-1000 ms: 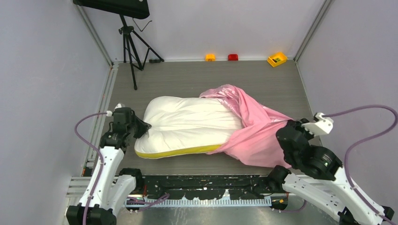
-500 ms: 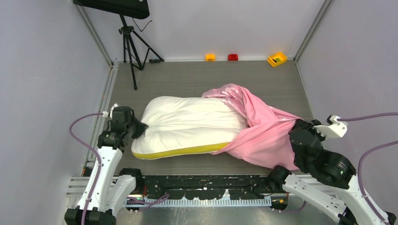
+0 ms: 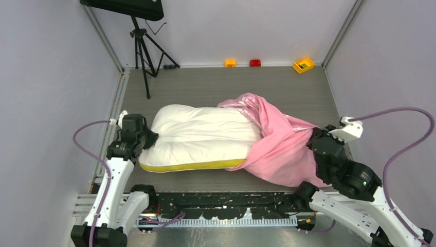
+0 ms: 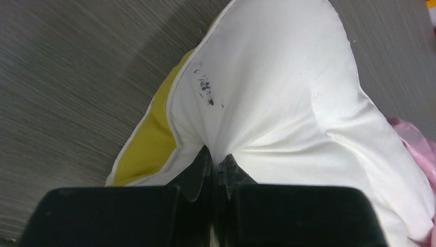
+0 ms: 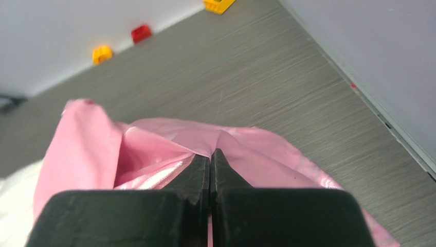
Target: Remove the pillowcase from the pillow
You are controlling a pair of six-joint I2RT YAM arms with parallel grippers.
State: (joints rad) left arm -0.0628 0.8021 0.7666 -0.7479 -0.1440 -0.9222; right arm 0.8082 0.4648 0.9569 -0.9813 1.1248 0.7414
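The white pillow [image 3: 200,134] with a yellow front edge lies in the middle of the table; most of it is bare. The pink pillowcase [image 3: 280,149] still covers its right end and bunches to the right. My left gripper [image 3: 150,138] is shut on the pillow's left end; the left wrist view shows white cloth [image 4: 267,92] pinched between the fingers [image 4: 198,170]. My right gripper [image 3: 314,135] is shut on the pillowcase's right edge; the right wrist view shows pink fabric [image 5: 154,144] pinched at the fingertips [image 5: 198,167].
A black tripod [image 3: 144,51] stands at the back left. Small orange [image 3: 230,63], red [image 3: 255,63] and yellow [image 3: 303,65] blocks lie along the back wall. Pale lavender walls close in the left, right and back sides.
My left gripper has pulled the pillow leftward. My right gripper swung out right with the pillowcase, then came back a little left; about as much of the pillow is bare as before.
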